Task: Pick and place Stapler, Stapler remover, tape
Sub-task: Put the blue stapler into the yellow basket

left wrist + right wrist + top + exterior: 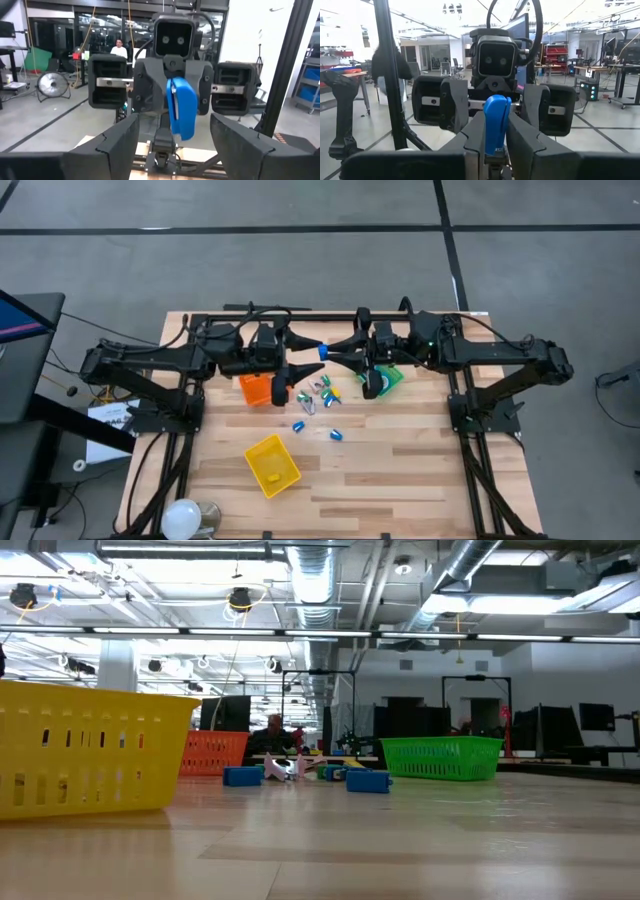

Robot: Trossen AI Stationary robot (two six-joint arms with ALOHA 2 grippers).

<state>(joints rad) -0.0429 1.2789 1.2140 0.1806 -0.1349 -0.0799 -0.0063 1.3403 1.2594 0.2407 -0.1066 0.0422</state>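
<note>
The blue stapler is up in the air over the table's far middle, between my two grippers, which face each other. My right gripper is shut on it. My left gripper is open; its fingers stand wide on either side of the stapler's free end and touch nothing. Two small blue tape rolls lie on the table and show in the low view. A heap of small mixed pieces lies beyond them; I cannot pick out a stapler remover in it. My right gripper pinches the blue stapler between its two fingers, which lie against its two flat sides. The fingers come level from the table's right side. The stapler is lifted clear, and its free end sticks out toward my left gripper.
Orange bin stands under my left gripper, green bin under my right wrist, yellow bin nearer the front. A white bulb-like thing sits at the near left corner. Bare wood lies at the near right.
</note>
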